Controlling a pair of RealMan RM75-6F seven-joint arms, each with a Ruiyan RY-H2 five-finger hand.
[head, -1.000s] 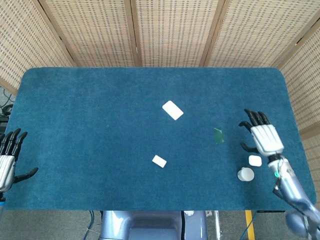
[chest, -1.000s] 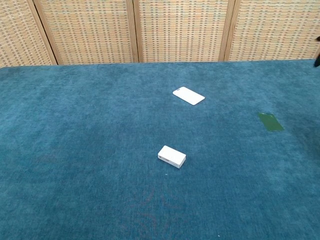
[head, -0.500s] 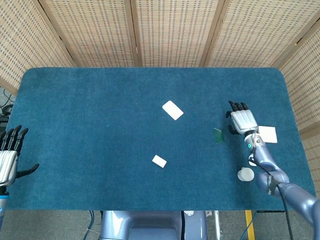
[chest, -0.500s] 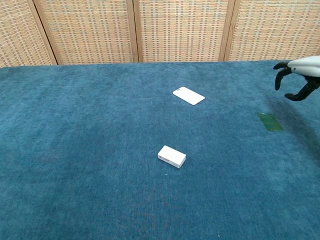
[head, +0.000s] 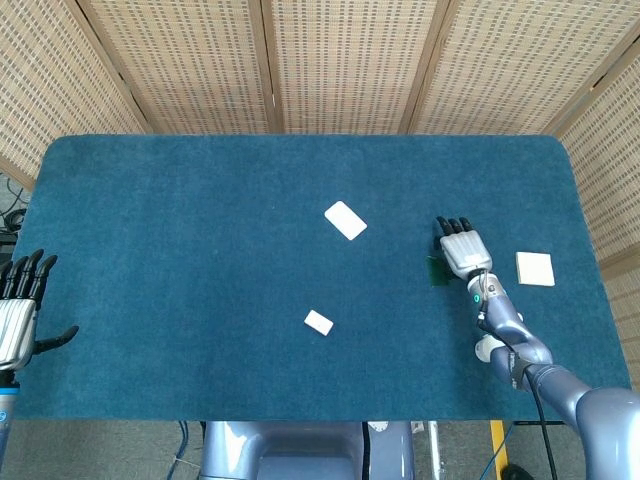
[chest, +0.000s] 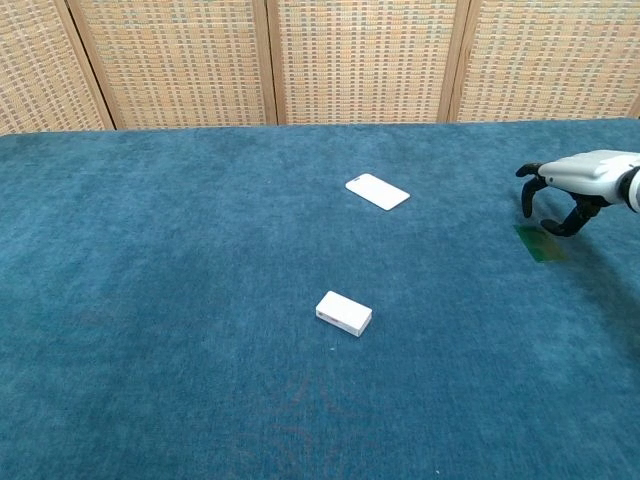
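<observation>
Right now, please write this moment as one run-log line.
right hand: open, above green card | left hand: open, at table edge | white box: untouched

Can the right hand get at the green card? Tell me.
Probably yes: the right hand hangs just above the green card, fingers apart and holding nothing, and nothing lies between them on the blue cloth.

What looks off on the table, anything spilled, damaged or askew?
Nothing stands out. The flat white card, small white box, green piece and pale square lie scattered at mixed angles on the blue cloth, all intact, no spill. The right hand hovers over the green piece; the left hand is open at the table edge.
</observation>
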